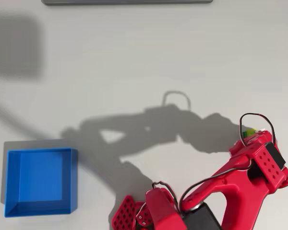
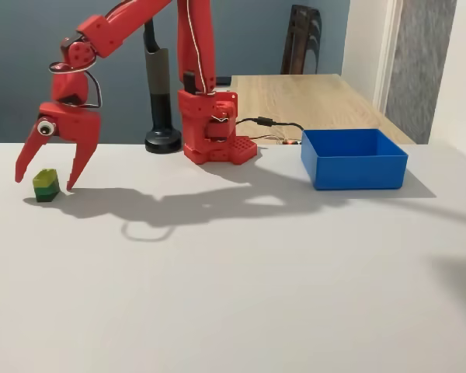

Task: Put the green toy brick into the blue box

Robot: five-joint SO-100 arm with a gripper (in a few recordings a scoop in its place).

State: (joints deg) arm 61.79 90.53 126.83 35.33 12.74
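On the white table point(image 2: 241, 295), the green toy brick point(image 2: 46, 185) is straddled by the spread-fingered gripper point(image 2: 43, 183); the blue box point(image 2: 354, 159) is seen far right.

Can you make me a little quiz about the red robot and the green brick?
1. True or false: the gripper is already squeezing the green toy brick.
2. In the fixed view, the blue box has what inside? A) the brick B) nothing C) a ball
3. Fill in: in the fixed view, the brick sits on the white ____, between the open fingers.

Key:
1. False. The jaws are spread wide on either side of the brick, which rests on the table.
2. B
3. table
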